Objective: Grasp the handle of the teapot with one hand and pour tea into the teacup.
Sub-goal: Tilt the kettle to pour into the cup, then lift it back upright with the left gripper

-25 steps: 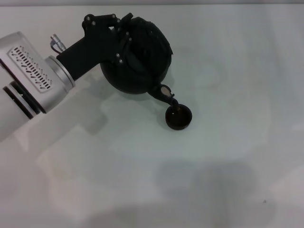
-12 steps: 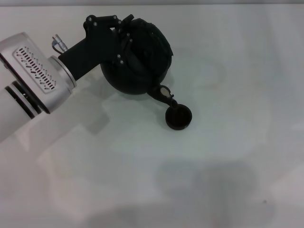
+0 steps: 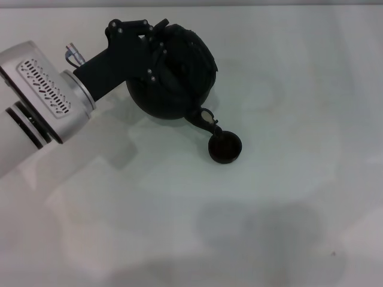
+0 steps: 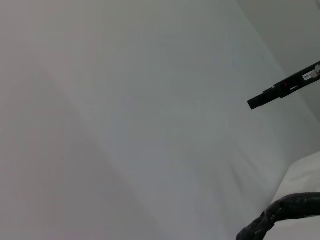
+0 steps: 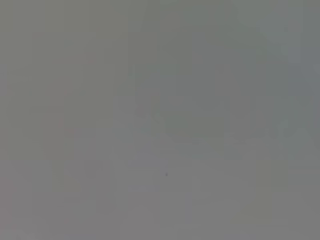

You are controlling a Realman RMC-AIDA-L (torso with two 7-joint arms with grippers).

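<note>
One arm visible: left gripper (image 3: 157, 52) fingers clasp handle (image 3: 164, 60); teapot (image 3: 173, 75) tilted over teacup (image 3: 225, 148).
</note>
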